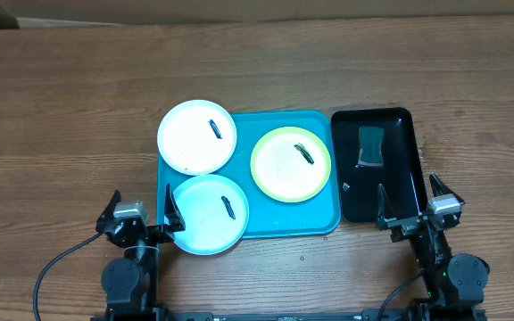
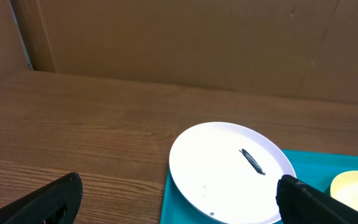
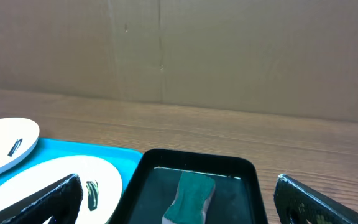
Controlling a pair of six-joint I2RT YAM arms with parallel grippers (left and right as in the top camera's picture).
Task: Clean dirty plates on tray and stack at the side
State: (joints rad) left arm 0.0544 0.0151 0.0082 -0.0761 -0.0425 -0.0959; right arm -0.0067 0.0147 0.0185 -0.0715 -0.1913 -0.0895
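turquoise tray (image 1: 324, 223) — white plate (image 1: 194, 138), pale blue plate (image 1: 205, 214), yellow-green plate (image 1: 288, 165) | black tray (image 1: 402, 169) — sponge (image 1: 370, 147) lengthwise | left gripper (image 1: 141, 198), right gripper (image 1: 408, 187) spread wide, empty

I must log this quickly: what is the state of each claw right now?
Left claw: open, holding nothing.
Right claw: open, holding nothing.

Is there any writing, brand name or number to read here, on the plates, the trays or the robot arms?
No text is readable anywhere.
The white plate, pale blue plate, yellow-green plate, turquoise tray and black tray are unlettered; the plates' dark marks are smears.
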